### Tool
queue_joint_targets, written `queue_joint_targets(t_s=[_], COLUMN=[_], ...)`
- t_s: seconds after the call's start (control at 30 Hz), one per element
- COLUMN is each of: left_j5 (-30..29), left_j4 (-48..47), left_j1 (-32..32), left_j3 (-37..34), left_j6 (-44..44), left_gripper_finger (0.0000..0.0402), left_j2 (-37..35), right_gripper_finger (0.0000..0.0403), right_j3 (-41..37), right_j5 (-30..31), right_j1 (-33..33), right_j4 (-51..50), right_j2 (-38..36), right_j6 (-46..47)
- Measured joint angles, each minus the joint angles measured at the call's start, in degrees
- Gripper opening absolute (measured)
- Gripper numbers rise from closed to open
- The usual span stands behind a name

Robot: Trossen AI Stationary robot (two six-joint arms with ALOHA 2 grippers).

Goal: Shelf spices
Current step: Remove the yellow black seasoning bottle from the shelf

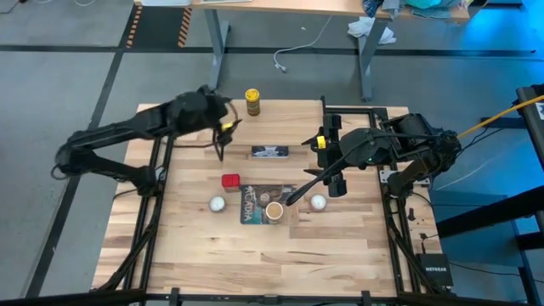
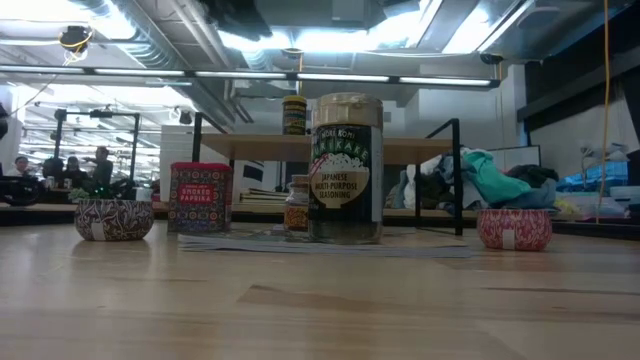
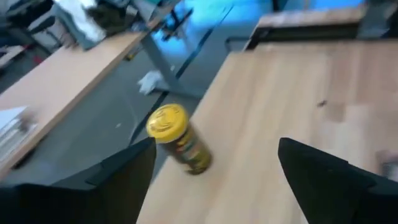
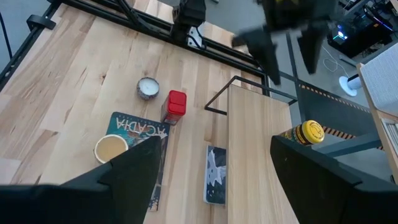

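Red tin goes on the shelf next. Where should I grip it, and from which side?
Grip the red tin across two flat opposite sides, just below its top, coming straight down. It stands upright with bare table around it; the book lies just beside it. The open left gripper is nearer.

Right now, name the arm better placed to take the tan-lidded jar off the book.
Right. The right gripper hangs open high above the table, to the right of the tan-lidded jar on the book. The left gripper is back by the shelf, near the yellow jar.
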Motion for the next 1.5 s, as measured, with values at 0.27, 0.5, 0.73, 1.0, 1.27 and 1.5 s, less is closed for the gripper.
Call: queue_joint_targets(t_s=[0.27, 0.5, 0.73, 1.0, 1.27, 1.5], left_j5=[5.91, 9.92, 14.71, 15.64, 16.91, 16.87], left_j4=[0.03, 0.22, 0.22, 2.9, 5.06, 4.71], left_j1=[9.29, 13.28, 15.66, 17.02, 16.93, 16.91], left_j3=[5.5, 9.9, 12.1, 12.98, 13.01, 12.98], left_j6=[3.3, 2.66, 0.14, -1.59, -1.35, -1.46], left_gripper_finger=[0.0333, 0.0333, 0.0333, 0.0333, 0.0333, 0.0288], left_j2=[11.83, 18.09, 21.27, 25.37, 27.91, 28.74], right_gripper_finger=[0.0308, 0.0308, 0.0308, 0.0308, 0.0308, 0.0308], right_j3=[0.0, 0.0, 0.0, 0.0, 0.0, 0.0], right_j5=[0.0, -0.77, -0.9, -0.91, -0.9, -0.9], right_j1=[0.02, 0.02, 0.02, 0.02, 0.02, 0.04], right_j4=[-0.01, -0.49, -1.2, -1.3, -1.53, -1.53], right_j2=[0.0, 0.0, 0.0, 0.0, 0.0, 0.0], right_j6=[1.24, 1.46, 1.49, 1.49, 1.51, 1.51])
